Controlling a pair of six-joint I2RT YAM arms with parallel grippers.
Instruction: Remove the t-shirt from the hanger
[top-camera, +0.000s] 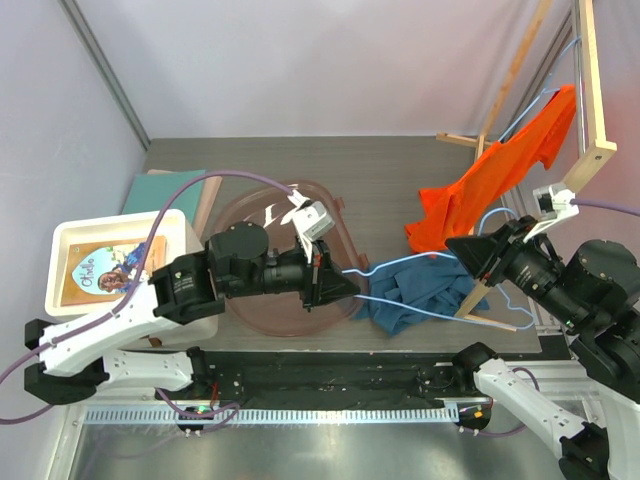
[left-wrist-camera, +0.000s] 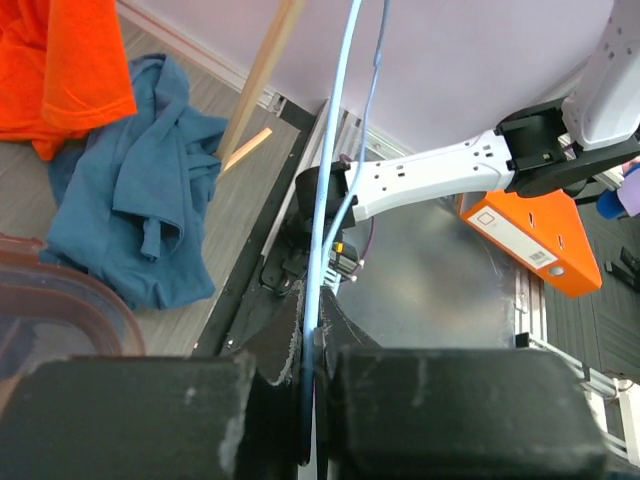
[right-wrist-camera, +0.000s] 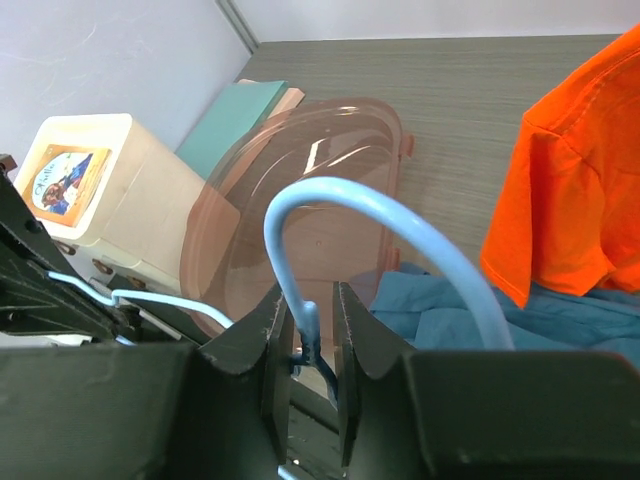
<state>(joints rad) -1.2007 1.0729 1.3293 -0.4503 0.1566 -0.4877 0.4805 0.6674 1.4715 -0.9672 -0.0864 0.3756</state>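
Observation:
A light blue wire hanger (top-camera: 400, 262) is held level above the table between both grippers. My left gripper (top-camera: 348, 287) is shut on one end of its wire (left-wrist-camera: 330, 200), pinched between the fingers (left-wrist-camera: 310, 300). My right gripper (top-camera: 458, 248) is opening on the twisted neck under the hook (right-wrist-camera: 300, 215), the jaws still around it (right-wrist-camera: 308, 290). A blue t-shirt (top-camera: 410, 298) lies crumpled on the table under the hanger; it also shows in the left wrist view (left-wrist-camera: 140, 220) and the right wrist view (right-wrist-camera: 450, 300). The wire seems to run above it.
An orange t-shirt (top-camera: 500, 180) hangs on another hanger from the wooden rack (top-camera: 595, 90) at back right. A pink translucent tub (top-camera: 250, 215) lies under the left arm. A white bin (top-camera: 70, 245) with a book and a teal folder (top-camera: 165, 190) sit left.

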